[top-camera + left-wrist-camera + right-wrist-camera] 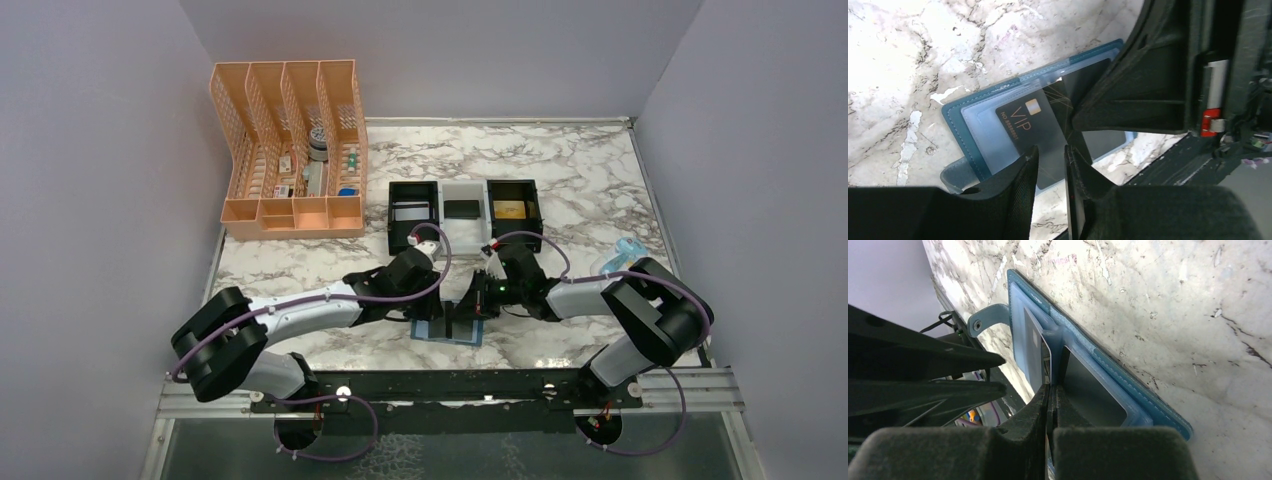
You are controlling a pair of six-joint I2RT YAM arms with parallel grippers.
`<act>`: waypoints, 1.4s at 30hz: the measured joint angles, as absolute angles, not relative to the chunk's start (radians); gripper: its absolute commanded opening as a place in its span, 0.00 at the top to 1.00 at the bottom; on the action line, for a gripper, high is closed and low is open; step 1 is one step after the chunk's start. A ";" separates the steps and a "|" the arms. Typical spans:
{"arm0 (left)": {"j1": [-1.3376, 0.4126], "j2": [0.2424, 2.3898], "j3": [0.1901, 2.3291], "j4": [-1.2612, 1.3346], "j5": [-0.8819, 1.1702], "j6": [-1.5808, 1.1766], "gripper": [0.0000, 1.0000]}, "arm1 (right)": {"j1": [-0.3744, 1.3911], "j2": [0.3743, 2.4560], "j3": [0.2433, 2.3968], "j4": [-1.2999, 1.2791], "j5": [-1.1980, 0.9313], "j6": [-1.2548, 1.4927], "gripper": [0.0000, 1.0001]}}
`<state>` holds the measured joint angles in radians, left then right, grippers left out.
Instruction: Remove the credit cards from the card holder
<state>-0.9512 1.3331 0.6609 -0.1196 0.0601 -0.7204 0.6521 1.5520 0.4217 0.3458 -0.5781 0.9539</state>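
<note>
Left gripper point(1050, 151), jaws slightly spread, sits over the black VIP card point(1040, 125). Right gripper point(1049, 390), jaws pressed together, pinches the card's edge. Advice: keep the card pinched, then draw it straight along the pocket.

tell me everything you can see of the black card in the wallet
The black card is thin and glossy, with gold VIP lettering, a small gold chip and fine gold lines. It lies slanted, with one edge raised, partly out of a pale blue pocket of the open teal card holder. Its near edge sits between the parted fingers of the left hand; whether they touch it is unclear.
</note>
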 measured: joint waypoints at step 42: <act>-0.965 1.412 0.648 -0.176 -0.036 -0.720 0.80 | 0.615 1.478 0.412 0.300 -0.592 0.906 0.99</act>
